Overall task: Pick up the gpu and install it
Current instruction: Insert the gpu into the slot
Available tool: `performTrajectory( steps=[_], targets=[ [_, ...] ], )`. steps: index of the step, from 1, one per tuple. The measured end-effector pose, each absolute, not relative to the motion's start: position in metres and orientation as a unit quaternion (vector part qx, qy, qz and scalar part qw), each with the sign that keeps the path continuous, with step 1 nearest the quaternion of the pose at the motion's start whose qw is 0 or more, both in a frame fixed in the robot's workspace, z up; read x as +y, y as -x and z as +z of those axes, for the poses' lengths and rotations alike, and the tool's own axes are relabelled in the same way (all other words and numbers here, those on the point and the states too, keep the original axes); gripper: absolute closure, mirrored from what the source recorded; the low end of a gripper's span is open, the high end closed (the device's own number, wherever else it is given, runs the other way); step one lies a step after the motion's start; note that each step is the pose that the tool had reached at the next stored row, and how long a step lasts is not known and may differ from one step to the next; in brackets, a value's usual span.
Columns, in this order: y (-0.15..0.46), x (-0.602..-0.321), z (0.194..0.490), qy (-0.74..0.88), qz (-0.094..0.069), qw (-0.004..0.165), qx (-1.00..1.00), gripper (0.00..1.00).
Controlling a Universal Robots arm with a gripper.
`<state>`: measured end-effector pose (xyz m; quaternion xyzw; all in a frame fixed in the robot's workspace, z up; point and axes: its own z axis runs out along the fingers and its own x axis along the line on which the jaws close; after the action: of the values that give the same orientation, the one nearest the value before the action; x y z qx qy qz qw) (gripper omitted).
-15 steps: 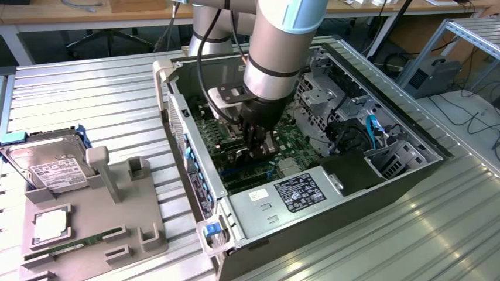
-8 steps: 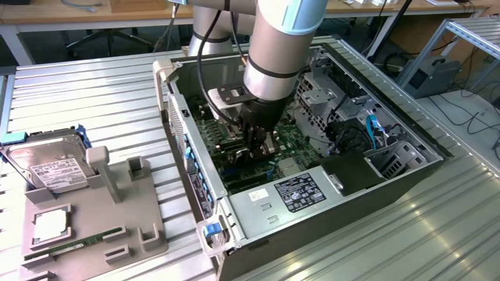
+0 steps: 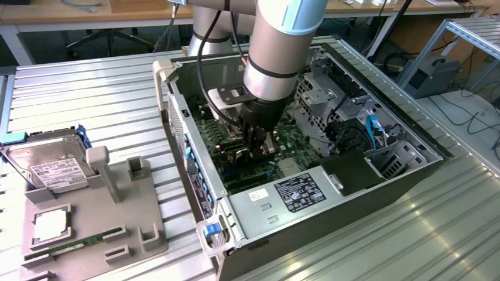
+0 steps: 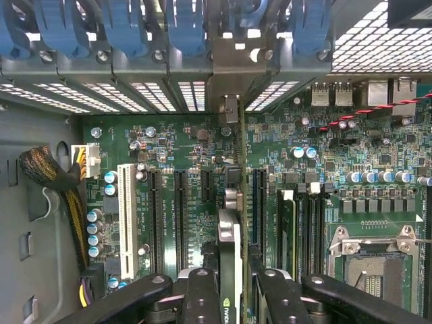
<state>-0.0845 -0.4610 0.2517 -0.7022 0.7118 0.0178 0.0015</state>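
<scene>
**Visitor:** What are you doing inside that computer case point(image 3: 234, 234)?

**Me:** I am letting go of the gpu point(image 4: 230, 270), edge-on, my claw point(image 4: 233, 283) opening around it, one finger point(image 4: 202, 293) by each flat face. In the exterior view my claw point(image 3: 256, 149) is reaching down into the open case, low over the motherboard point(image 3: 293, 140).

**Visitor:** Where is the card sitting?

**Me:** It is standing upright over the row of long black slots point(image 4: 181, 209), its silver bracket point(image 4: 231, 115) pointing at the rear wall with the blue clips point(image 4: 185, 27). Whether its bottom edge is already touching a slot, I cannot tell from here.

**Visitor:** What makes this go well?

**Me:** As I judge it, I am keeping the card's edge parallel to the slot and the bracket lined up with its opening in the rear wall. I am holding still, not rocking, because a tilted card would jam or scrape the small capacitors point(image 4: 111, 182) nearby. I am also keeping my grip steady so the card is not slipping between my fingers.
</scene>
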Motion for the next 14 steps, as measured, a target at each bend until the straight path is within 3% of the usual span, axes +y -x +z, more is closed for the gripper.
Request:
performTrajectory(
  steps=[1, 2, 3, 4, 14],
  targets=[
    [0.0845, -0.461, 0.2512, 0.702, 0.018, 0.002, 0.712, 0.72],
    [0.0845, -0.461, 0.2516, 0.702, 0.018, 0.002, 0.712, 0.6],
    [0.0845, -0.461, 0.2516, 0.702, 0.018, 0.002, 0.712, 0.6],
    [0.0845, -0.461, 0.2516, 0.702, 0.018, 0.002, 0.712, 0.54],
    [0.0845, -0.4598, 0.2572, 0.702, 0.018, 0.001, 0.712, 0.54]
  ],
)
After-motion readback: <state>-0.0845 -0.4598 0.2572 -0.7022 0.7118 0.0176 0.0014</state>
